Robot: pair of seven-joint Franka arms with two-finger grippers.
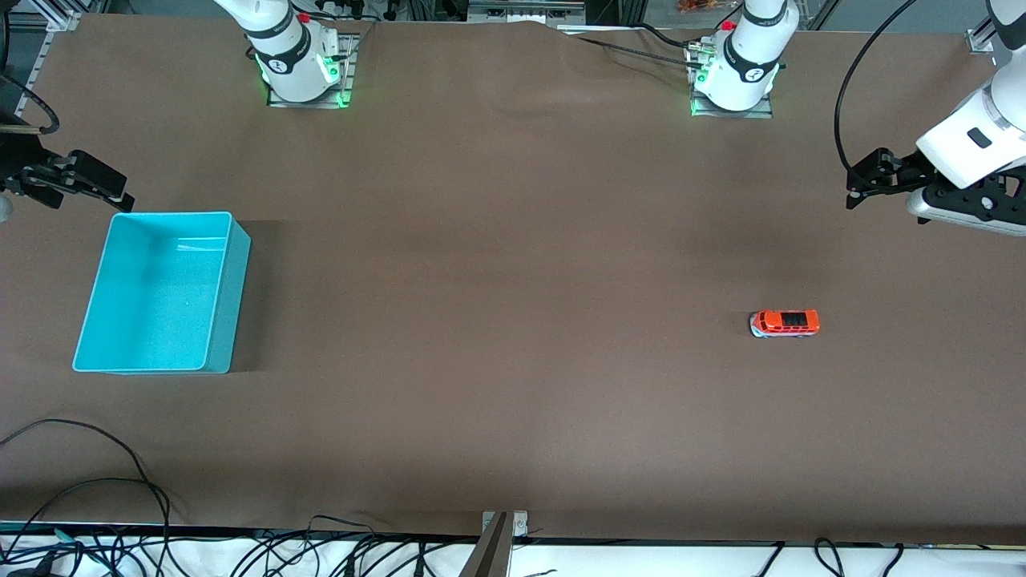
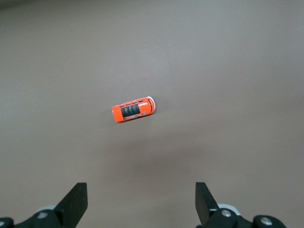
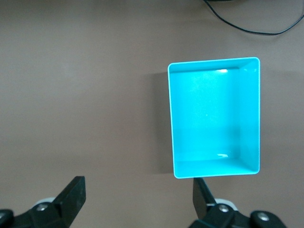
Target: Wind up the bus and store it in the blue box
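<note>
While smooth-walled, the rectangular blue box [image 1: 160, 292] sits empty.

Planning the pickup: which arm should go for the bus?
Left. Its open left claw hangs over the bus's end of the table, bus below it. The open right claw waits by the blue box.

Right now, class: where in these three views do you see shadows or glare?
Front view: the blue box casts a dark shadow on the table toward the middle; the bus casts almost none. Right wrist view: bright glints on the box's inner walls. Left wrist view: a faint soft shadow near the bus, no glare.
</note>
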